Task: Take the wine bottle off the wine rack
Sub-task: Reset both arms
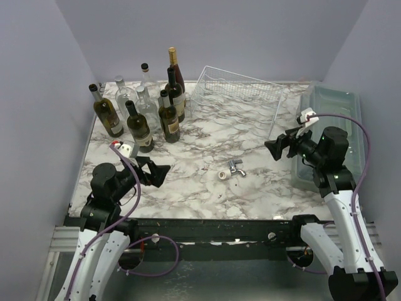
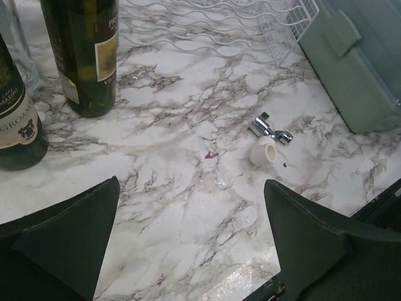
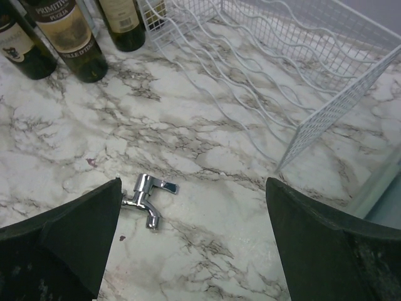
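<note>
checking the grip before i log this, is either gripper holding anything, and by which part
Nothing is held. The left gripper and the right gripper are both open and empty above the table.

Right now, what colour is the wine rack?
The wine rack is white, clearest from the right wrist view.

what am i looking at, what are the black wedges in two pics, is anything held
Two robot arms stand at the near edge of a marble table. One picture looks down from above and behind; the other two come from wrist cameras, and the black wedges are each arm's own fingers. The left gripper and right gripper are open and hold nothing. On the table: wine bottles at the far left, a white wine rack with no bottle in it, a grey-green bin on the right, a chrome tap beside a white piece.
</note>
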### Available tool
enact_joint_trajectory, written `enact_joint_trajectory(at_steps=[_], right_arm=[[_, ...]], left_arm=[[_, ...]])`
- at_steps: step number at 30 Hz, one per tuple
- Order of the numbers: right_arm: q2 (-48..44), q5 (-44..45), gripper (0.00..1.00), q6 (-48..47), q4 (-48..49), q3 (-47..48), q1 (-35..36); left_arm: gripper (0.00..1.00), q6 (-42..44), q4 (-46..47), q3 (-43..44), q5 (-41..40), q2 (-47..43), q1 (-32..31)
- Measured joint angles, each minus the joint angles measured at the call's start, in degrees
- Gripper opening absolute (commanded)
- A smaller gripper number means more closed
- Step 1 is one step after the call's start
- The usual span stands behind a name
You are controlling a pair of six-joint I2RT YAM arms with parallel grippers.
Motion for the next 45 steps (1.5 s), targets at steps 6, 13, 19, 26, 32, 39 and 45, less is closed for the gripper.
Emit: enact_joint_trajectory(at_steps=[6, 13, 19, 26, 32, 39, 45], right_arm=[[-0.76, 2.86, 0.99, 1.18, -2.27, 4.35, 0.0], [-2.6, 5.95, 1.0, 3.85, -2.93, 4.24, 0.0], [-4.02, 8.0, 0.99, 8.41, -2.86, 4.0, -0.92], [-5.25, 9.27, 1.0, 12.61, -2.84, 2.25, -1.25], [-6.71, 10.58, 1.0, 14.75, -2.86, 1.25, -1.29], [-7.85, 10.56, 1.0, 16.0, -2.84, 0.92, -1.62], [-8.11, 10.54, 1.0, 16.63, -2.86, 0.83, -3.13]], left_arm=[[0.99, 0.92, -0.35, -3.76, -0.44, -2.93, 0.0], [0.99, 1.84, -0.31, -4.09, -2.6, -6.95, 0.0], [0.99, 2.51, -0.31, -4.33, -4.09, -8.13, 0.0], [0.99, 2.64, -0.31, -4.42, -4.61, -8.13, 0.0], [0.99, 2.78, -0.28, -4.42, -4.68, -8.02, 0.0], [0.99, 2.78, -0.28, -4.42, -4.68, -7.82, 0.0], [0.99, 2.78, -0.24, -4.42, -4.66, -7.74, 0.0]])
